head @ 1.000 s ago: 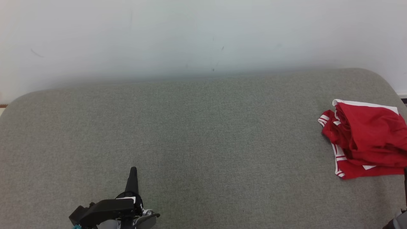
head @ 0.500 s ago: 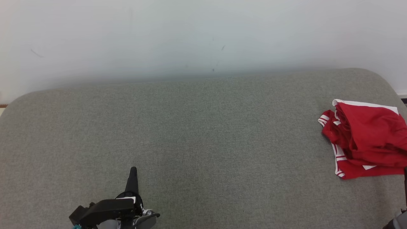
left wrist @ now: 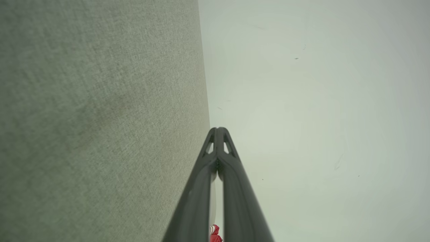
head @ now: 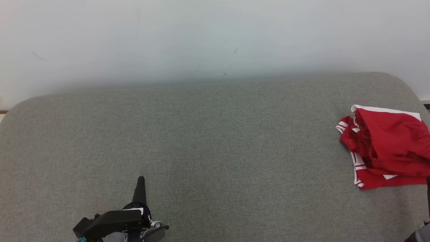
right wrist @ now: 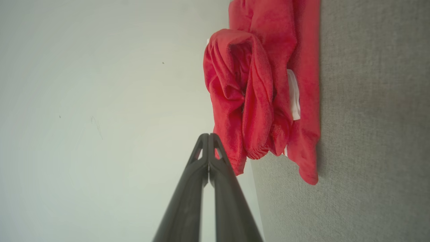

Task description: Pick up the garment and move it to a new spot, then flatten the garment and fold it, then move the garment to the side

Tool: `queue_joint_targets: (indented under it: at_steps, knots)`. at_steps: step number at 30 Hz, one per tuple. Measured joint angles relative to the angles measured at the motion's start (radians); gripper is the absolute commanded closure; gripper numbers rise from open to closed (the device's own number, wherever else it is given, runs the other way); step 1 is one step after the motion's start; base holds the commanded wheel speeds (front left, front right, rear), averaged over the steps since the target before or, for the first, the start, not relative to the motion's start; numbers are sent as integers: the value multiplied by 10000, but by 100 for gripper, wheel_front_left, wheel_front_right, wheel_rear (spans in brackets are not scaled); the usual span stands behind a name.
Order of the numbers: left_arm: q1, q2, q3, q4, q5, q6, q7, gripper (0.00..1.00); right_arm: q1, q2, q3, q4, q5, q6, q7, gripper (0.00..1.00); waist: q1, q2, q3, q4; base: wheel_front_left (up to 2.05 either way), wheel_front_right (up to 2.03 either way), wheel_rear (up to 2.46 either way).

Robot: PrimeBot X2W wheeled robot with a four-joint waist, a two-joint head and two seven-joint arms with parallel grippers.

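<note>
The garment [head: 386, 148] is red with white trim, bunched in a loose heap at the far right of the grey surface [head: 208, 144]. In the right wrist view the garment [right wrist: 262, 97] lies close ahead of my right gripper [right wrist: 209, 136], whose fingers are pressed together, empty, not touching the cloth. My left gripper [head: 140, 179] rests low at the lower left of the head view, shut and empty, far from the garment. The left wrist view shows that gripper [left wrist: 218, 129] with fingertips touching, and a small piece of the garment [left wrist: 214, 233] low between the fingers.
The grey fabric-covered surface has rounded far corners and meets a pale wall [head: 215, 37] behind it. A dark edge of my right arm [head: 428, 201] shows at the lower right corner of the head view.
</note>
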Motion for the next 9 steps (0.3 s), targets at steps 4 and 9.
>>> queue_joint_targets:
  at_steps: [4,9]
  knots:
    - [0,0,0,0,0,0,0,100,-2,2,-4,0,-8,0,2,100,0,0,0,0,0,0,0]
    - [0,0,0,0,0,0,0,100,-3,6,-8,0,-25,0,4,100,0,0,0,0,0,0,0]
